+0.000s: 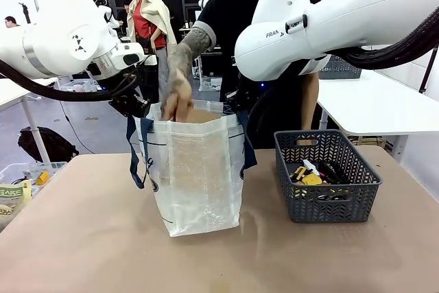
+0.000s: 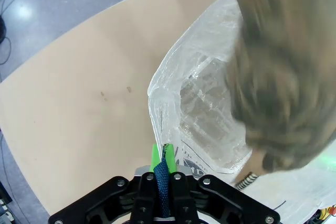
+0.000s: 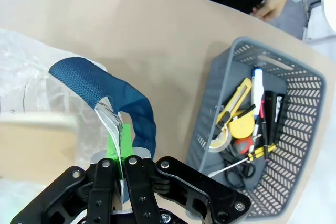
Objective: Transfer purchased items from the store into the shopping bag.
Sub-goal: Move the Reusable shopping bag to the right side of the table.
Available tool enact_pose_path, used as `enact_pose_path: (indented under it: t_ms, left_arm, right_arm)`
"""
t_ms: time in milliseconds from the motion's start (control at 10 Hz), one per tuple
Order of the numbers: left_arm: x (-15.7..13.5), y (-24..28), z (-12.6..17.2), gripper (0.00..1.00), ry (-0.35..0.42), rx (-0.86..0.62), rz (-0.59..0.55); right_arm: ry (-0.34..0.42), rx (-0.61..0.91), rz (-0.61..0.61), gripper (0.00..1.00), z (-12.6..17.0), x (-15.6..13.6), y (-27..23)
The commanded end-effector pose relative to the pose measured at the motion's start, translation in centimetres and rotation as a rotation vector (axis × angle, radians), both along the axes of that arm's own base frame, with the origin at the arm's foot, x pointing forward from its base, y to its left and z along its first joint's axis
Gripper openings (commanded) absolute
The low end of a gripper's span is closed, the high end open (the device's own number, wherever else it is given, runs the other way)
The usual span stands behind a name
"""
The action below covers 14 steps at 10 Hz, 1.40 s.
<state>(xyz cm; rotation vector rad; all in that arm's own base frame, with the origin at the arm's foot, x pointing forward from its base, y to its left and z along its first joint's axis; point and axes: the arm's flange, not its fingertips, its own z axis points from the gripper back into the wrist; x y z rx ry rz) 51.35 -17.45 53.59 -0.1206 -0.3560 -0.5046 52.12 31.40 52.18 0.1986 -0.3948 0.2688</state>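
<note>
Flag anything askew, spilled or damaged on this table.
Nothing stands out: the translucent white plastic bag stands upright, and the dark grey slotted plastic basket sits level with its contents inside.

Glossy white shells on left arm (image 1: pixel 58 42) and right arm (image 1: pixel 357 12); black cable bundles (image 1: pixel 405 49); right lettered "FRAN"; jaws black, silver screws, green pads (image 3: pixel 113 142); person's top (image 1: pixel 230 12) black, short-sleeved.

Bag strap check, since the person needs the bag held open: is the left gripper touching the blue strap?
Touching. The left wrist view shows the left gripper shut on the blue strap, which is pinched between its jaws.
</note>
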Motion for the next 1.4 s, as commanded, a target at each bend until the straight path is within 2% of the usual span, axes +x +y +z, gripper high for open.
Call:
enact_pose_path:
  t_ms: [0, 1300]
  left_arm:
    - [-0.22, 0.16, 0.09, 0.0, 0.009, -0.003, 0.013]
    - [-0.22, 0.16, 0.09, 0.0, 0.009, -0.003, 0.013]
  right_arm:
    - [0.007, 0.011, -0.006, 0.0, -0.16, -0.21, -0.28]
    - [0.007, 0.011, -0.006, 0.0, -0.16, -0.21, -0.28]
